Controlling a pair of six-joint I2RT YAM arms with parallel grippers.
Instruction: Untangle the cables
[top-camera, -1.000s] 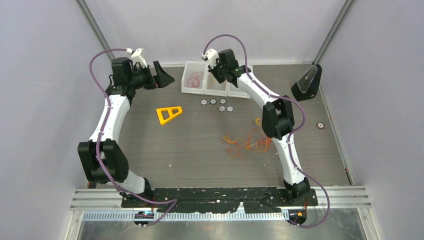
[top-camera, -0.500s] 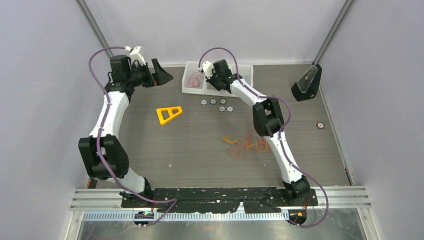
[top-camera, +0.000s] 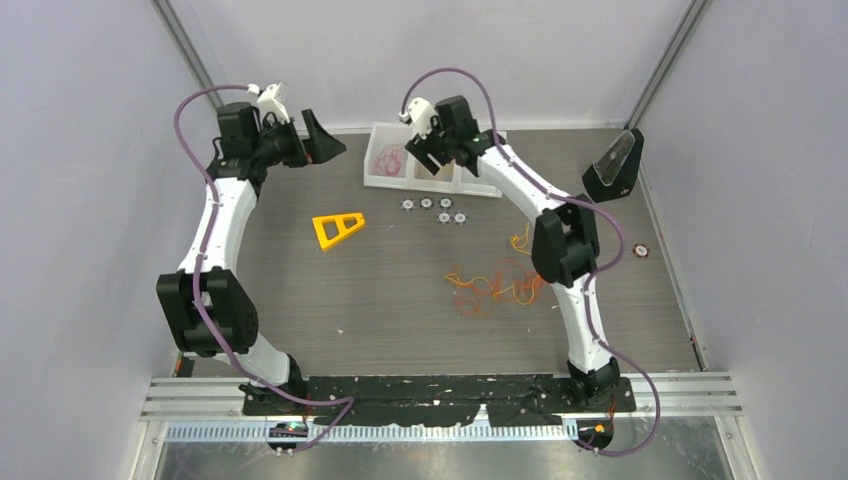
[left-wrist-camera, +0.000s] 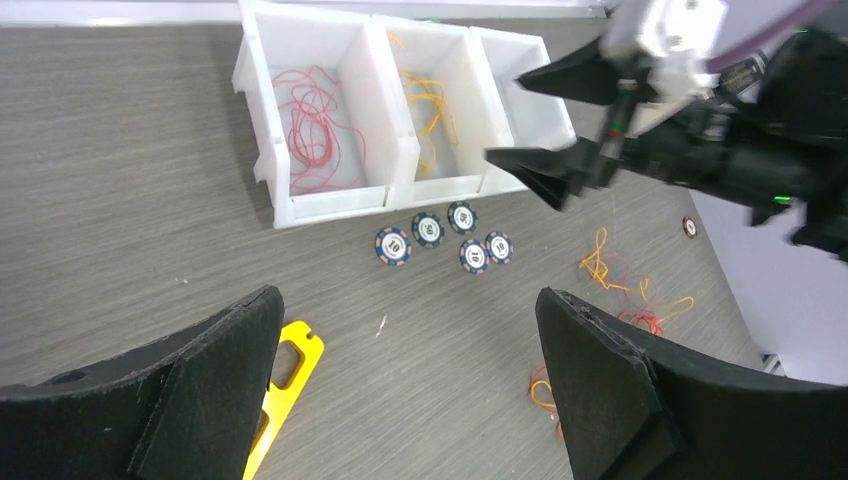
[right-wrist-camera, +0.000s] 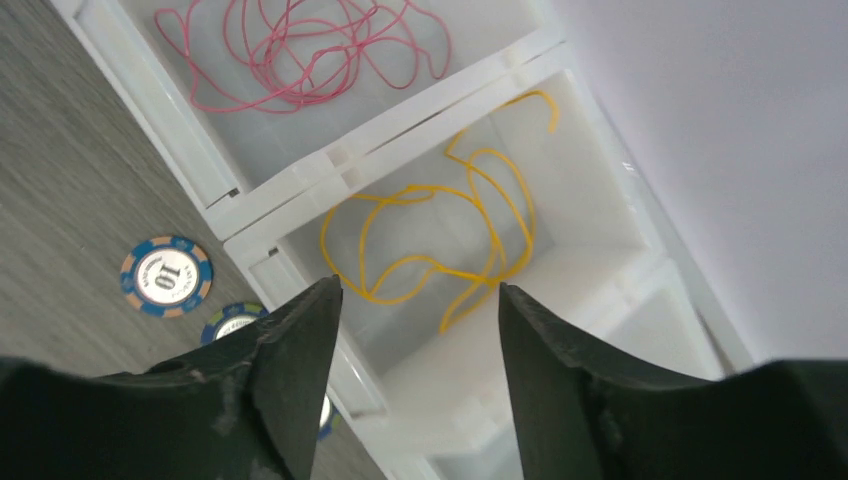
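Note:
A tangle of orange, yellow and red cables (top-camera: 495, 285) lies on the table right of centre, and also shows in the left wrist view (left-wrist-camera: 620, 290). A red cable (right-wrist-camera: 300, 50) lies in the left compartment of the white bin (top-camera: 380, 180). A yellow cable (right-wrist-camera: 440, 240) lies loose in the middle compartment. My right gripper (right-wrist-camera: 420, 300) hangs open just above that yellow cable, with nothing between its fingers. My left gripper (left-wrist-camera: 410, 310) is wide open and empty, raised at the far left (top-camera: 325, 143), away from the cables.
Several blue poker chips (top-camera: 433, 209) lie in front of the bin. A yellow triangular frame (top-camera: 337, 228) lies left of centre. A black stand (top-camera: 614, 166) sits at the far right, with a single chip (top-camera: 641, 250) below it.
My right gripper has opened over the middle compartment, and the yellow cable lies free below it. The right arm dipped toward the bin, then drew back. The left arm shifted slightly.

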